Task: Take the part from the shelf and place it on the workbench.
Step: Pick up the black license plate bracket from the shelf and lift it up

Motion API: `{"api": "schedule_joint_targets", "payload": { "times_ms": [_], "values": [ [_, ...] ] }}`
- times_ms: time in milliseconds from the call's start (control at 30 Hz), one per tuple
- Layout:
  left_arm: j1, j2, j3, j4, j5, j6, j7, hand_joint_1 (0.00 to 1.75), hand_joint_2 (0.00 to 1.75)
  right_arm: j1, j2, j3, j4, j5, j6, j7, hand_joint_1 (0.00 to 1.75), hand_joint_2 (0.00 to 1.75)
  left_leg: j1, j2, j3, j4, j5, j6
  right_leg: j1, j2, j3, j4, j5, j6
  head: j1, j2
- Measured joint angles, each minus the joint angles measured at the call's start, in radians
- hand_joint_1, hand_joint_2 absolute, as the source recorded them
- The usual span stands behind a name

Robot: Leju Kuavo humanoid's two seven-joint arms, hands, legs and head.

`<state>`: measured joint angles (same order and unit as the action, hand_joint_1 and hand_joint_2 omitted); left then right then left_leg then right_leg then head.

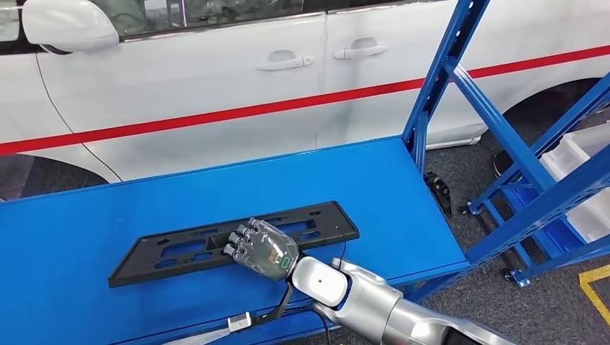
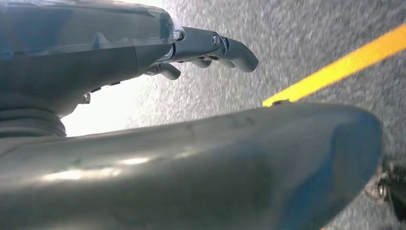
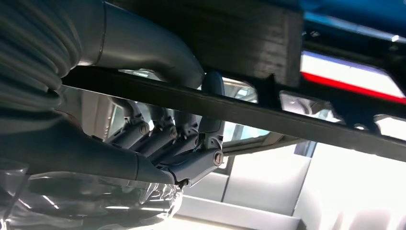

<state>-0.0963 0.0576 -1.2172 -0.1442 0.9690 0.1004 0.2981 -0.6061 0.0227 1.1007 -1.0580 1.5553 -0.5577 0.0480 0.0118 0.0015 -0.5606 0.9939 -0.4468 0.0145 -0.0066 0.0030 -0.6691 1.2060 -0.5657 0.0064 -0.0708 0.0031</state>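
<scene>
The part [image 1: 180, 251] is a long black slotted frame held up over the blue workbench [image 1: 302, 172], slightly skewed. My right hand [image 1: 260, 249] grips its near rail around the middle, fingers curled over the top. In the right wrist view the thumb lies on one side of the black rail [image 3: 268, 115] and the dark fingers [image 3: 163, 136] on the other. My left hand [image 2: 206, 48] hangs over the grey floor with its fingers apart and nothing in them.
A white car [image 1: 216, 79] with a red stripe stands close behind the bench. The blue shelf frame [image 1: 503, 144] rises at the bench's right end, with white bins [image 1: 583, 172] on it. Yellow floor lines [image 1: 593, 287] mark the grey carpet at the right.
</scene>
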Motion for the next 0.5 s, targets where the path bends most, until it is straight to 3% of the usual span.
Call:
{"api": "schedule_joint_targets", "payload": {
  "times_ms": [33, 67, 100, 167, 233, 267, 367, 433, 500],
  "values": [
    [0.0, 0.0, 0.0, 0.0, 0.002, 0.001, -0.001, 0.0, 0.0, 0.002, 0.002, -0.004, 0.007, -0.004, -0.001, -0.009, 1.65, 1.75, 0.0, 0.0, -0.001, 0.001, 0.0, 0.001, -0.001, 0.0, -0.03, 0.061, -0.021, 0.002, 0.0, 0.0],
    [0.001, 0.0, 0.0, 0.0, 0.005, 0.002, -0.002, 0.0, 0.0, 0.004, 0.004, -0.008, 0.013, -0.007, -0.001, -0.016, 1.66, 1.75, -0.001, -0.001, -0.001, 0.001, 0.0, 0.001, -0.002, 0.0, -0.048, 0.094, -0.024, 0.002, 0.0, 0.0],
    [0.002, 0.0, 0.0, 0.0, 0.008, 0.003, -0.002, 0.0, 0.0, 0.005, 0.006, -0.011, 0.018, -0.009, -0.002, -0.022, 1.67, 1.75, -0.001, -0.002, 0.0, 0.002, -0.001, 0.001, -0.004, 0.0, -0.048, 0.089, -0.009, 0.002, 0.0, 0.0],
    [0.003, 0.0, 0.0, 0.0, 0.013, 0.004, -0.005, 0.0, 0.0, 0.005, 0.012, -0.022, 0.025, -0.012, -0.002, -0.03, 1.68, 1.75, -0.001, -0.003, 0.001, 0.005, -0.004, -0.003, -0.006, -0.001, 0.004, -0.024, 0.06, -0.002, 0.0, 0.0],
    [0.002, -0.001, 0.0, 0.0, 0.018, 0.006, -0.019, 0.0, 0.0, 0.003, 0.02, -0.034, 0.029, -0.016, -0.001, -0.036, 1.67, 1.75, -0.005, -0.004, -0.002, 0.012, -0.009, -0.012, -0.004, -0.002, 0.057, -0.142, 0.102, -0.008, 0.0, 0.0],
    [0.002, -0.001, 0.0, 0.0, 0.019, 0.008, -0.028, 0.0, 0.0, 0.002, 0.023, -0.04, 0.031, -0.018, -0.001, -0.038, 1.67, 1.75, -0.006, -0.004, -0.004, 0.014, -0.011, -0.017, -0.002, -0.002, 0.069, -0.17, 0.107, -0.011, 0.0, 0.0],
    [0.003, 0.0, 0.0, 0.0, 0.025, 0.032, -0.07, 0.0, 0.0, 0.003, 0.028, -0.054, 0.036, -0.021, -0.004, -0.048, 1.67, 1.75, -0.004, -0.004, -0.005, 0.016, -0.015, -0.035, 0.0, -0.001, 0.072, -0.181, 0.107, -0.027, 0.0, 0.0],
    [0.003, 0.001, 0.0, 0.0, 0.028, 0.057, -0.107, 0.0, 0.0, 0.002, 0.031, -0.065, 0.039, -0.022, -0.008, -0.05, 1.66, 1.75, -0.001, -0.004, -0.024, 0.065, -0.051, -0.045, -0.004, -0.003, 0.075, -0.189, 0.111, -0.039, 0.0, 0.0],
    [0.003, 0.003, 0.0, 0.0, 0.029, 0.075, -0.134, 0.0, 0.87, 0.003, 0.034, -0.072, 0.043, -0.022, -0.012, -0.051, 1.66, 1.75, 0.002, -0.003, -0.079, 0.187, -0.114, -0.052, -0.004, -0.004, 0.075, -0.19, 0.112, -0.045, 0.0, 0.0]
  ]
}}
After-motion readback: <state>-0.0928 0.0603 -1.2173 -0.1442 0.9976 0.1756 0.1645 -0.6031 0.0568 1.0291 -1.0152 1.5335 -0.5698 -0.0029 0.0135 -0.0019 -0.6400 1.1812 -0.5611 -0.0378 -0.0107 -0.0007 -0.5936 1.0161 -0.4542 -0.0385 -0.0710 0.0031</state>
